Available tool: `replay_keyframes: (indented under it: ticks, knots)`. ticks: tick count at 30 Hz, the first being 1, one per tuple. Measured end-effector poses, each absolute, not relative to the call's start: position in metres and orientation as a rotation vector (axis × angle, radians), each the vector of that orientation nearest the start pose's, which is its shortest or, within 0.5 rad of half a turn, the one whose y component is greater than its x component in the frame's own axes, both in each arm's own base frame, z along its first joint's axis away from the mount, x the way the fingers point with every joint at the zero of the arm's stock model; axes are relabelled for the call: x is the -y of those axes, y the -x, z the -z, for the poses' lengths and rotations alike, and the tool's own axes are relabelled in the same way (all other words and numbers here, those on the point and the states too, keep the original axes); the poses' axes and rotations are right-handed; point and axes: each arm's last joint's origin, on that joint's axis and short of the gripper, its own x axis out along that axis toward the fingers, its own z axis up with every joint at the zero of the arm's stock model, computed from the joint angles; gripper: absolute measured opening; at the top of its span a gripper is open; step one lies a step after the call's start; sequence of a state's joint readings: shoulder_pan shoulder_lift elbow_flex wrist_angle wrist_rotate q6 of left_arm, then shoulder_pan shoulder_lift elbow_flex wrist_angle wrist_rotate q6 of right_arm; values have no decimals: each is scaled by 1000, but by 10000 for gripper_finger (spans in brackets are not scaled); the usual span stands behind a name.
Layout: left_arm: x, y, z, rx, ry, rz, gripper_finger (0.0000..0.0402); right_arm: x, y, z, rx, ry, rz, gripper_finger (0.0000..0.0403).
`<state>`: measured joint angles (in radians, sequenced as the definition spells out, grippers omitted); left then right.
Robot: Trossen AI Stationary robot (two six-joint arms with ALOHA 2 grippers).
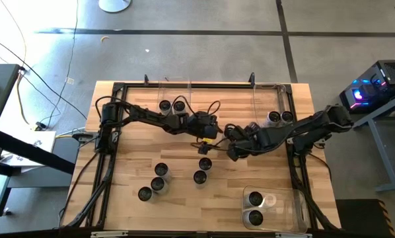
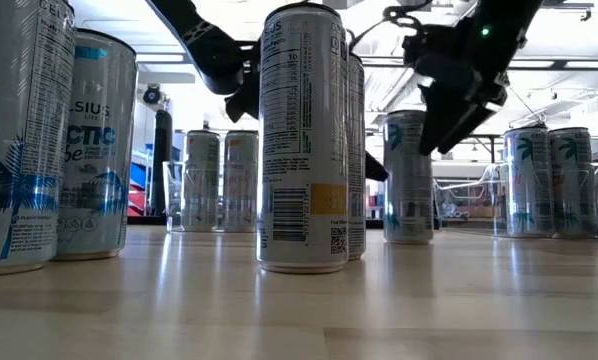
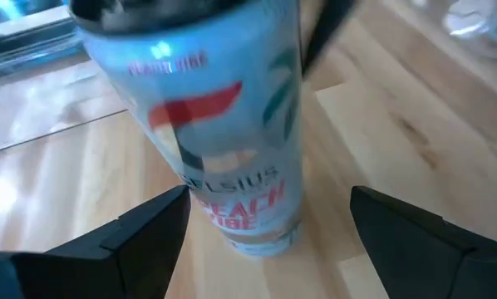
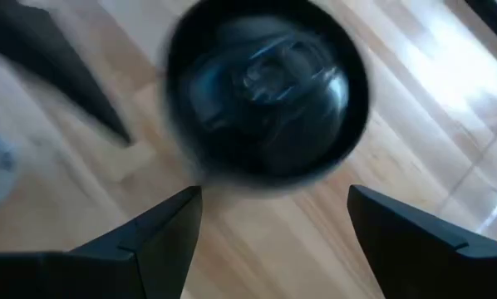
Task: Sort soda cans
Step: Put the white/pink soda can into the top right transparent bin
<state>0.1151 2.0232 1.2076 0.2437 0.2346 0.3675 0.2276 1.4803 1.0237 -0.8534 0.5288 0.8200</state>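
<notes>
**Operator:** What is closest to my left gripper (image 3: 269, 199) now?

**Guide:** Your jaws there stand wide apart and hold nothing. The can with the red and peach label (image 3: 207, 124) stands upright on the tabletop (image 1: 131, 152), just in front of them and between their lines, but I see no touch yet. Bring the jaws level with the middle of the can body, not the rim. Go forward until the can sits deep between them, and only then close.

**Operator:** And the right gripper (image 4: 273, 195)?

**Guide:** Its jaws are also apart and empty. It looks down on the dark round top of a can (image 4: 265, 91), from a little above. I cannot tell if this is the same can as yours on the left. Both arms meet near the tabletop centre, so I judge you should move only one arm at a time there.

**Operator:** What is farther away?

**Guide:** Five loose cans (image 1: 160, 170) stand toward the front left. Two cans sit in the clear bin (image 1: 296, 205) at the front right, and other pairs wait at the back edge.
</notes>
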Motion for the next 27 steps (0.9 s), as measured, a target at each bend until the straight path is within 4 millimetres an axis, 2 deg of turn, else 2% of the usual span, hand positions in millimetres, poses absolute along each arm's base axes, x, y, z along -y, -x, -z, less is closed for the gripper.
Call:
replay_keyframes:
  ticks: [11,14,17,21,27]
  knots:
    - [-15,-424,-144,-598,-248,304,323,-34,-241,-220,-1098,-213,953,296]
    - [-13,-422,-140,-653,-296,229,323,-35,-236,-221,-1102,-228,1002,296]
    - [-17,-420,-138,-706,-349,122,323,-42,-236,-220,-1126,-220,953,296]
    - [-36,-421,-140,-693,-351,55,323,-52,-244,-219,-1136,-226,801,296]
    - [-56,-425,-149,-550,-300,125,323,-50,-256,-220,-1054,-215,753,296]
